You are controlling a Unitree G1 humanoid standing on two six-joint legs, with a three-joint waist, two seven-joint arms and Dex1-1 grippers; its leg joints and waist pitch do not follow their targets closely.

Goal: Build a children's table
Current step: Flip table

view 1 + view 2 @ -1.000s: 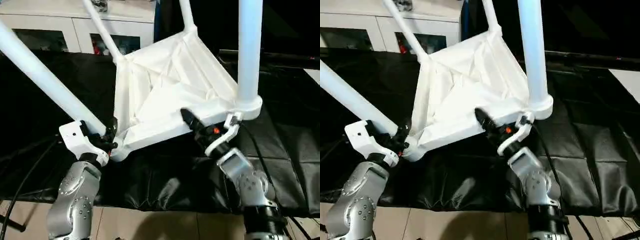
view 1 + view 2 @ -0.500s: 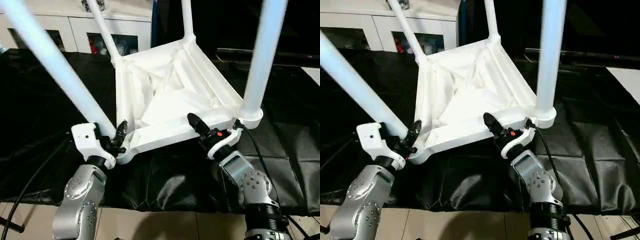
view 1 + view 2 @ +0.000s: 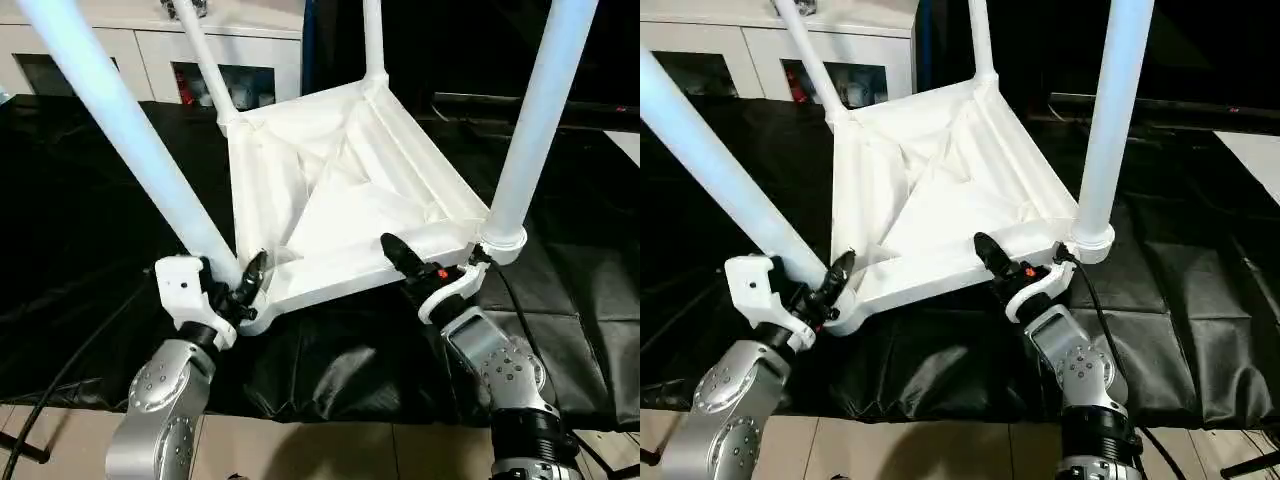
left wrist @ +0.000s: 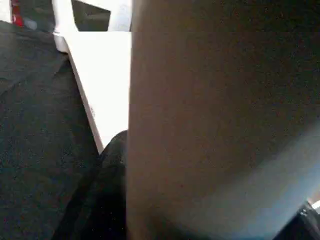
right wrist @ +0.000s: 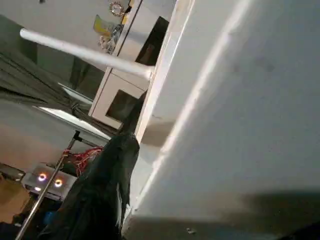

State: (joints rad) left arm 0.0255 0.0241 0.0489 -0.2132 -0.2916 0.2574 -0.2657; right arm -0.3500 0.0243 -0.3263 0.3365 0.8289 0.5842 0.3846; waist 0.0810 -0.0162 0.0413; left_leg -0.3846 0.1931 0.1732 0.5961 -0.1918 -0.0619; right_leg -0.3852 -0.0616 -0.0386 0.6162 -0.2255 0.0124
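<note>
Table [image 3: 340, 200] upside down on your black cloth [image 3: 90, 200], now tipped flatter, legs up | left gripper [image 3: 232, 290] clamps near-left leg [image 3: 130, 150] | right gripper [image 3: 425, 272] pinches near rim.

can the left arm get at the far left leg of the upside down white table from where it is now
Probably not as things stand. The left gripper sits at the white plastic tabletop's near corner, by the near left tube leg; the far left tube leg rises from the opposite corner, beyond that leg.

I count one upturned tabletop [image 3: 340, 200], four white legs [image 3: 130, 140] standing up from its corners, and one glass-doored cabinet [image 3: 150, 50] behind.
</note>
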